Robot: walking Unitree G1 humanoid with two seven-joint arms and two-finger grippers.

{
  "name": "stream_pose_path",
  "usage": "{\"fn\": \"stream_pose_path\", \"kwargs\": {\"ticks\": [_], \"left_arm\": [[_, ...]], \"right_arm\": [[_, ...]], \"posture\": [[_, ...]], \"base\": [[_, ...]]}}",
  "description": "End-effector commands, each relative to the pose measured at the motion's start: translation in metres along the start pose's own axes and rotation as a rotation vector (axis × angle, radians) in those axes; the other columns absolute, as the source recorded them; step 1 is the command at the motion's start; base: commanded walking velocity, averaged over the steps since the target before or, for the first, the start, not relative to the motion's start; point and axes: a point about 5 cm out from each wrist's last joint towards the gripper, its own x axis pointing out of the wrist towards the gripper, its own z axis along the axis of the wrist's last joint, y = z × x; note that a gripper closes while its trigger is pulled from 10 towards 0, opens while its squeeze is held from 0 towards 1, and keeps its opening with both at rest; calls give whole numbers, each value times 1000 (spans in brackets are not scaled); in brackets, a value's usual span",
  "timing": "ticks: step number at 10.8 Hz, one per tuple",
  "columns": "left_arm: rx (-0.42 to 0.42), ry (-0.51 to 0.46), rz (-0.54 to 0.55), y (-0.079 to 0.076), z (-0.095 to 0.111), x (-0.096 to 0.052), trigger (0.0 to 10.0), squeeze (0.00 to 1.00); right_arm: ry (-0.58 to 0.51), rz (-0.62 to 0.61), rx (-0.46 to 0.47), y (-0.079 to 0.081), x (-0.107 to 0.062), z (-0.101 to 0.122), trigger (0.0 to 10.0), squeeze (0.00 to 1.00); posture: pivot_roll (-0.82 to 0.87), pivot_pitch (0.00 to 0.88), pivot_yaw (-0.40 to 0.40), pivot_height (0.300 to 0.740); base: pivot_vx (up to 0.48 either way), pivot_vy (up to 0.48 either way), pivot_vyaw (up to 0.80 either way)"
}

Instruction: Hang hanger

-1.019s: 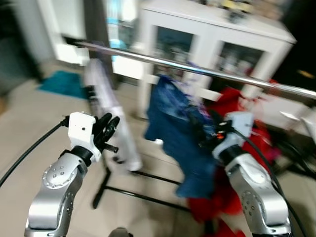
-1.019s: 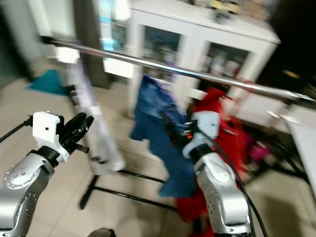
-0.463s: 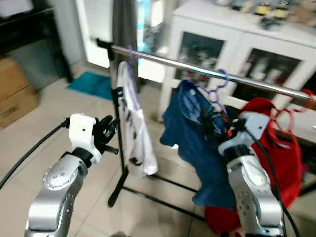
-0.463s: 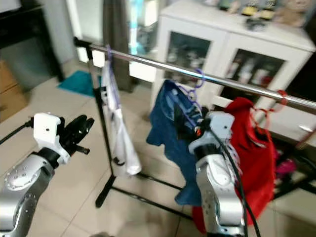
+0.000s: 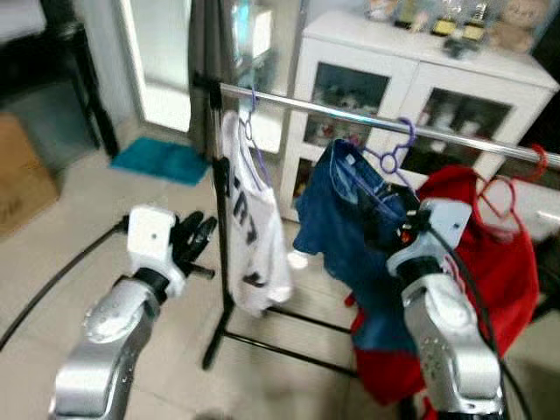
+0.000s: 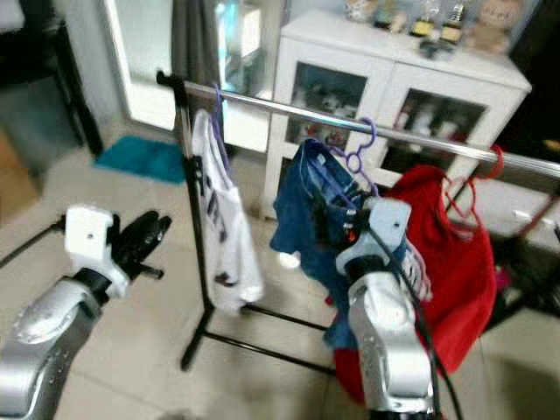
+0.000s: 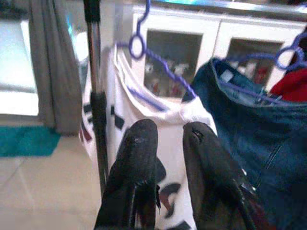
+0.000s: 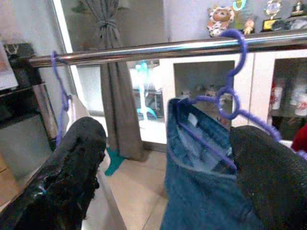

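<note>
The robot is standing in front of a clothes rail (image 5: 367, 118), and the scene is reading sharply now where it was smeared a second ago; the whole picture has been shifting, so the head camera has been moving, not the clothes. Half a second ago the right gripper (image 8: 168, 172) was already up against the blue garment (image 5: 350, 236); it is still there, and in the right wrist view its two black fingers are spread wide apart, with the purple hanger (image 8: 230, 103) between them but untouched. That hanger's hook is sitting over the rail, carrying the blue garment. This suggests the hanging is already done and the gripper is letting go or backing off.

The left gripper (image 7: 165, 158) is being held out in front of the white shirt (image 5: 254, 236), its fingers close together with only a narrow gap and nothing between them. The shirt is hanging on another purple hanger near the rail's upright post (image 5: 214, 210). A red garment (image 5: 490, 254) is hanging on a red hanger at the far right of the rail, ahead of a white cabinet (image 5: 420, 66).

The white shirt is carrying dark marks that could be lettering, but they are too blurred to read, and no brand or label is legible anywhere.
</note>
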Motion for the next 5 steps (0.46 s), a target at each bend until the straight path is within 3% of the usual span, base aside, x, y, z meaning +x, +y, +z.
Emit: {"fn": "stream_pose_path", "kwargs": {"ticks": [1,2,3,4,5], "left_arm": [[12,4,5,2,1,0,10000,0],[9,3,17,4,1,0,10000,0],[-20,-11,35,4,2,1,10000,0],[-36,-12,60,4,4,2,10000,0],[-40,-15,67,4,4,2,10000,0]], "right_arm": [[-29,7,21,4,2,4,10000,1000],[-42,-2,43,4,2,5,10000,1000],[1,-68,-34,-2,4,2,10000,1000],[129,7,-80,-1,7,-4,10000,1000],[120,38,-67,1,7,-4,10000,1000]], "posture": [[-49,0,-93,740],[-51,0,-96,740],[-51,0,-96,740],[-48,0,-99,740],[-42,0,-102,740]], "base": [[0,277,0],[0,277,0],[0,0,0],[0,0,0],[0,0,0]]}}
